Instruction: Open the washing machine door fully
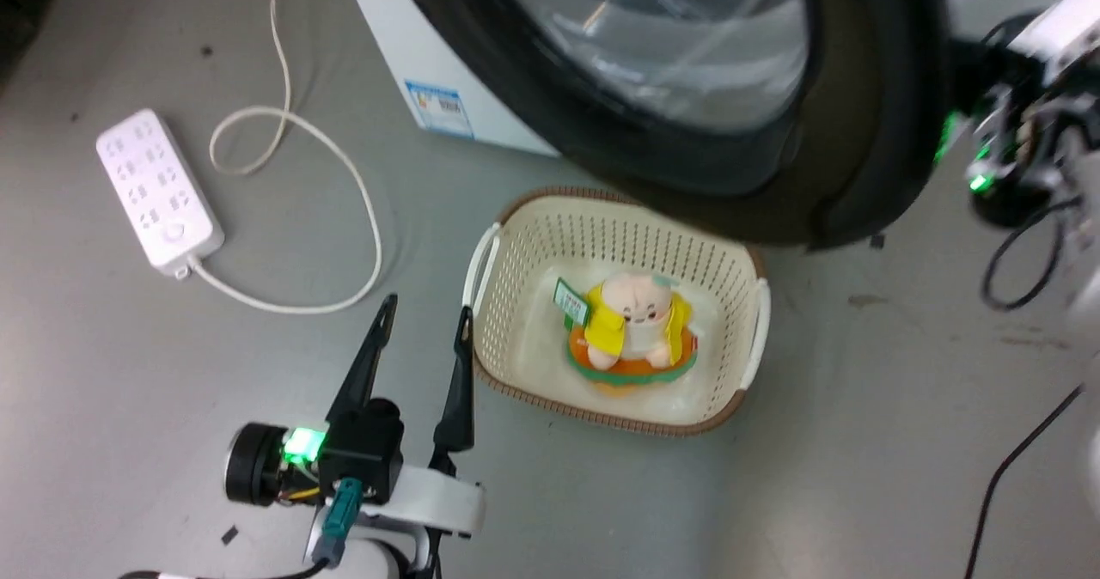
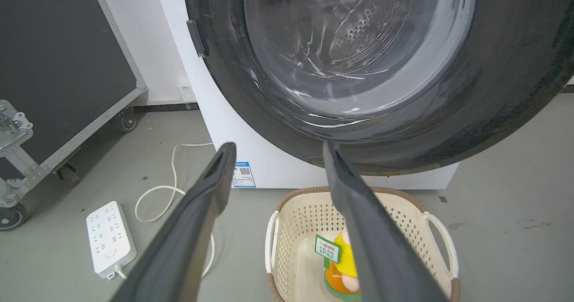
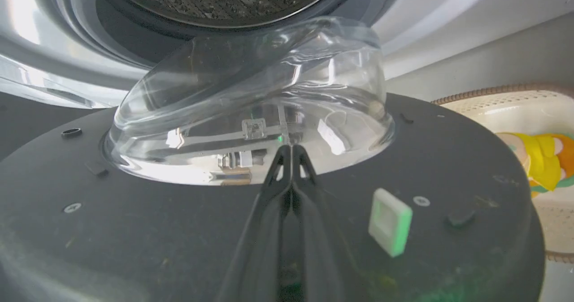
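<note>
1. Head view: you see the washing machine door (image 1: pixel 859 132) standing out from the machine at the far side, its black rim over the far edge of the basket (image 1: pixel 601 197), which holds a plush toy (image 1: pixel 636 321). Your left gripper (image 1: pixel 428 306) sits near, left of the basket, fingers spread and empty.
2. Left wrist view: the door's glass faces you beyond the parted fingers. A power strip (image 2: pixel 110 237) lies on the floor, left.
3. Right wrist view: your right gripper (image 3: pixel 291 147) has its fingertips pressed together on nothing, against the door's inner face by the glass bowl (image 3: pixel 269 91).
</note>
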You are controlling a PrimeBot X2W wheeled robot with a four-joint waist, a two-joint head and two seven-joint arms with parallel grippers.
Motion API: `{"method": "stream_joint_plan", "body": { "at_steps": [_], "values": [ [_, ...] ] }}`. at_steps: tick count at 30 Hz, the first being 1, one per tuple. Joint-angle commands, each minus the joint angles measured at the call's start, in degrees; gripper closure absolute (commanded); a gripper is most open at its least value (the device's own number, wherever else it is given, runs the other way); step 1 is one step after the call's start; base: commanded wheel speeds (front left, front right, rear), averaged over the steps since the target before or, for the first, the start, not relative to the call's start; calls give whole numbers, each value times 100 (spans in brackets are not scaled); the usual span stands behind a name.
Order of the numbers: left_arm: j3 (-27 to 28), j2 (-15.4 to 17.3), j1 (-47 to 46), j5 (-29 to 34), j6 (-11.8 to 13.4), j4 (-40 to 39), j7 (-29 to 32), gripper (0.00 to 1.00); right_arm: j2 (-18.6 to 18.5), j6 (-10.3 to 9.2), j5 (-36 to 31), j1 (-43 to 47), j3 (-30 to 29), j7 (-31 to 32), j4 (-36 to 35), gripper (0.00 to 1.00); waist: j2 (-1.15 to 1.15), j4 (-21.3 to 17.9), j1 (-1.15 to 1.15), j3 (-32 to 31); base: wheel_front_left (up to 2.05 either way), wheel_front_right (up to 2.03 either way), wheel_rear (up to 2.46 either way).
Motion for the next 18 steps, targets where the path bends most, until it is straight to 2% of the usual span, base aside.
{"method": "stream_joint_plan", "body": {
  "at_steps": [1,6,10,14,18],
  "values": [
    [13,45,84,-4,19,14,-32,0,121,7,76,198,37,80,-62,100,0,-116,1,-382,0,0,0],
    [41,143,339,-5,8,38,-32,0,480,7,347,999,254,552,-541,100,0,-202,1,-847,0,0,0],
    [36,187,491,-14,-11,38,-32,0,582,7,766,1560,550,1019,-932,100,0,-226,1,-1086,0,0,0],
    [-13,200,579,-27,-60,70,-32,0,588,7,1752,1867,1383,1419,-863,100,0,-213,1,-1231,0,0,0],
    [-54,211,667,-39,-93,109,-32,0,589,7,3013,2303,2602,1566,-1047,100,0,-211,1,-1323,0,0,0]
  ]
}}
